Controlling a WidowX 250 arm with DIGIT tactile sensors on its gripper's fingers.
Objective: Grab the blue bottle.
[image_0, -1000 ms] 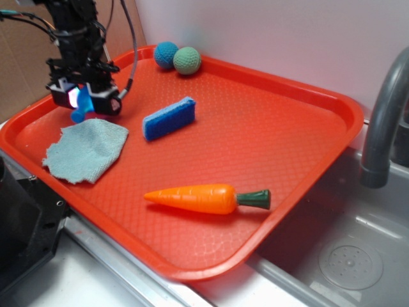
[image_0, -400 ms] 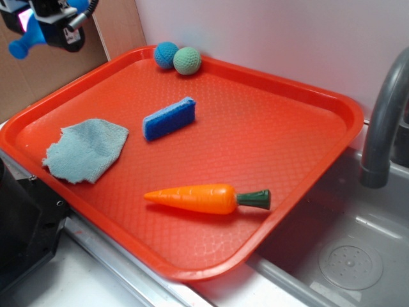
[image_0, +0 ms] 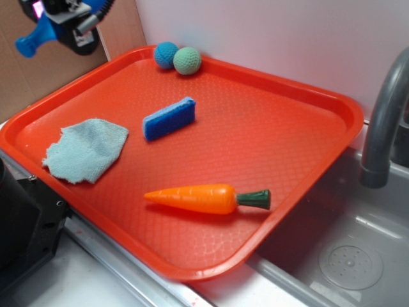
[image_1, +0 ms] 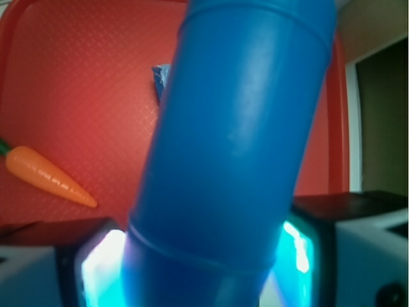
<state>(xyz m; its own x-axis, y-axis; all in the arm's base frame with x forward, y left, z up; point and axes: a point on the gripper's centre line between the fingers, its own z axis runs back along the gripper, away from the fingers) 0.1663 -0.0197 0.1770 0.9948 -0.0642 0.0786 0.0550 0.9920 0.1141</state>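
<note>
Since a moment ago your gripper (image_0: pixel 61 19) is drifting upward, still clamping the bottle (image_0: pixel 35 38) high beyond the tray's (image_0: pixel 192 272) far-left corner. Below it you are seeing open tray floor; cloth (image_0: pixel 86 150) and sponge (image_0: pixel 169 118) are lying beneath and right, balls (image_0: pixel 177 57) alongside, carrot (image_0: pixel 204 198) farthest.

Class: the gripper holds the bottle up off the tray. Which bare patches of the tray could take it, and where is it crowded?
The gripper holds the bottle above the tray's left corner. Widest bare patch: the right half, between the sponge, the carrot and the right rim. A smaller strip lies between the cloth and the carrot. Crowded: the back corner with two balls, and the cloth-sponge area.
</note>
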